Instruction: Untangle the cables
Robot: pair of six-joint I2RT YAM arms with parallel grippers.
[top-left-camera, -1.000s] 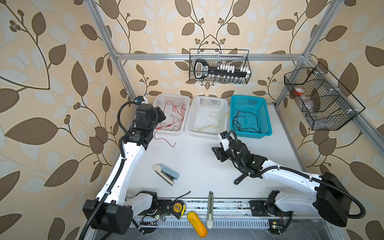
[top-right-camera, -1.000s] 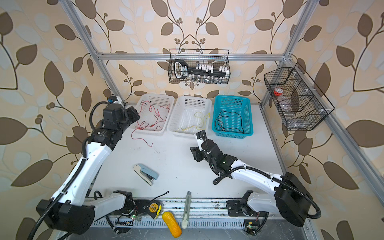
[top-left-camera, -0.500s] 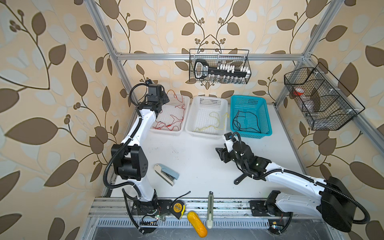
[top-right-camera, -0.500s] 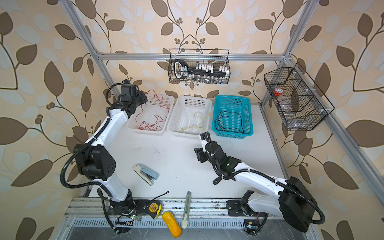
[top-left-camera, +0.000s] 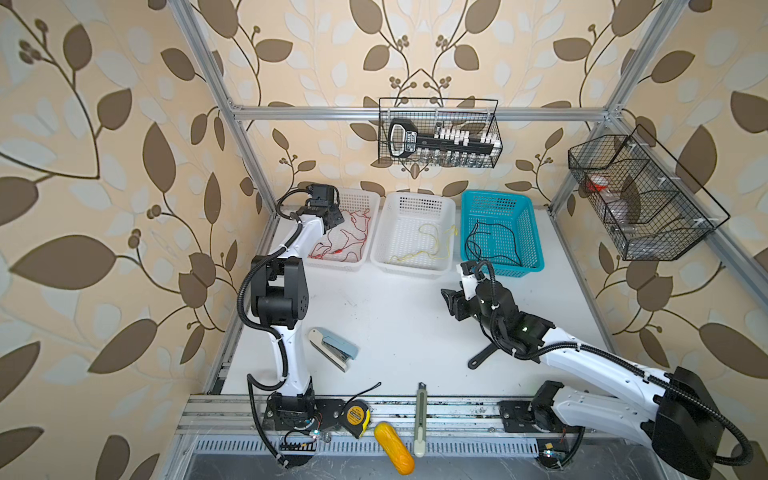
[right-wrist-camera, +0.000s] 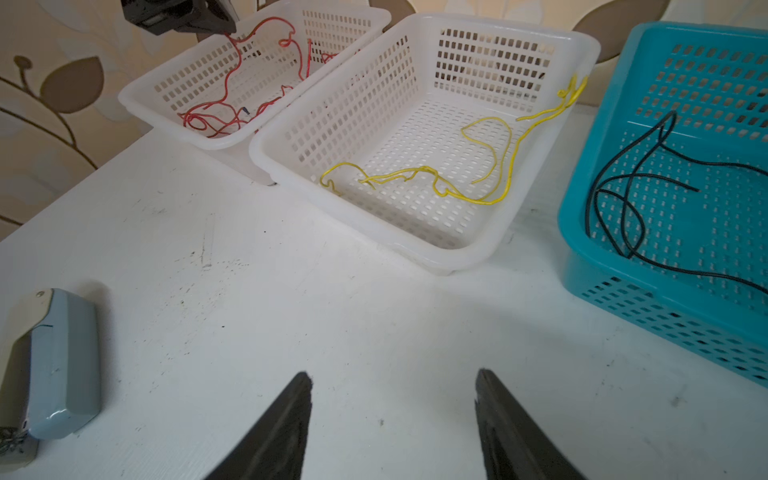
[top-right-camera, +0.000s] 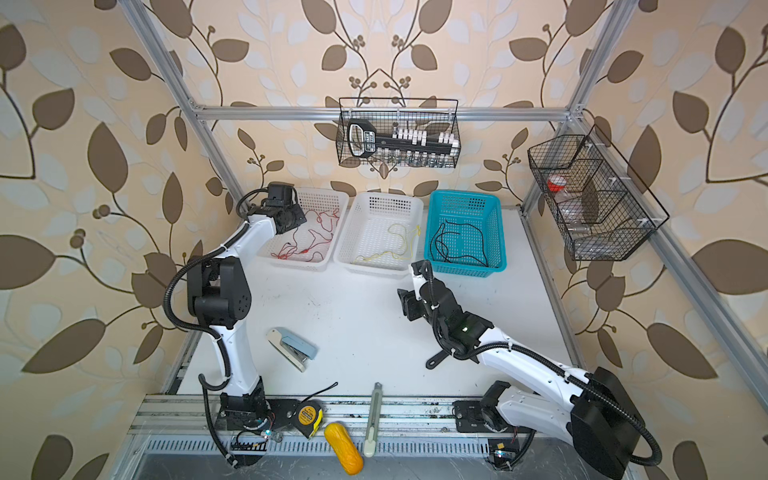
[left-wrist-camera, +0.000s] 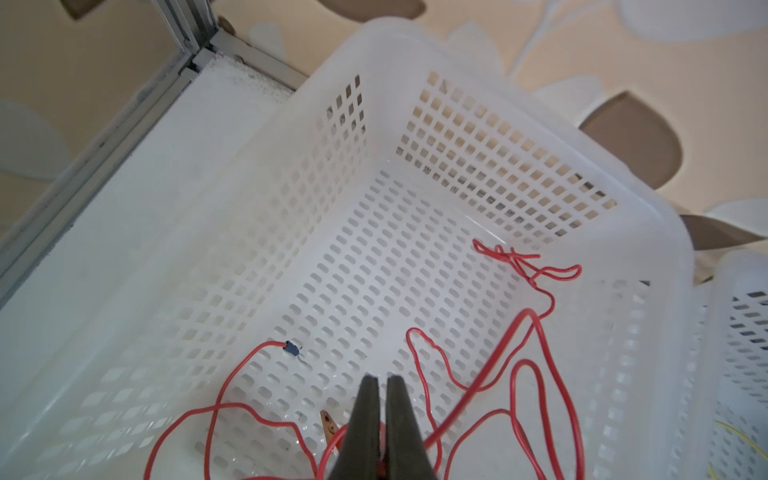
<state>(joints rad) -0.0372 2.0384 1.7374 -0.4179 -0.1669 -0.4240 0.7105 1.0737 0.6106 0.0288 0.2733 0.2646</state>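
At the worktop's (top-left-camera: 395,316) 11 o'clock the left gripper (left-wrist-camera: 383,380) hung over the white basket (left-wrist-camera: 648,216). Its fingers were almost together on a strand of the red cables (left-wrist-camera: 536,332), the pinch itself cut off at the wrist view's edge. The right gripper (right-wrist-camera: 393,373) gaped empty at 3 o'clock.

The right claw (right-wrist-camera: 393,376) hovers over the white counter (right-wrist-camera: 249,291), jaws wide apart and empty. Red cables (right-wrist-camera: 232,112) fill one white basket (right-wrist-camera: 137,97), yellow cables (right-wrist-camera: 419,169) the second white basket (right-wrist-camera: 259,145), and black cables (right-wrist-camera: 631,178) the teal basket (right-wrist-camera: 665,316). A stapler (right-wrist-camera: 62,357) lies on the counter.
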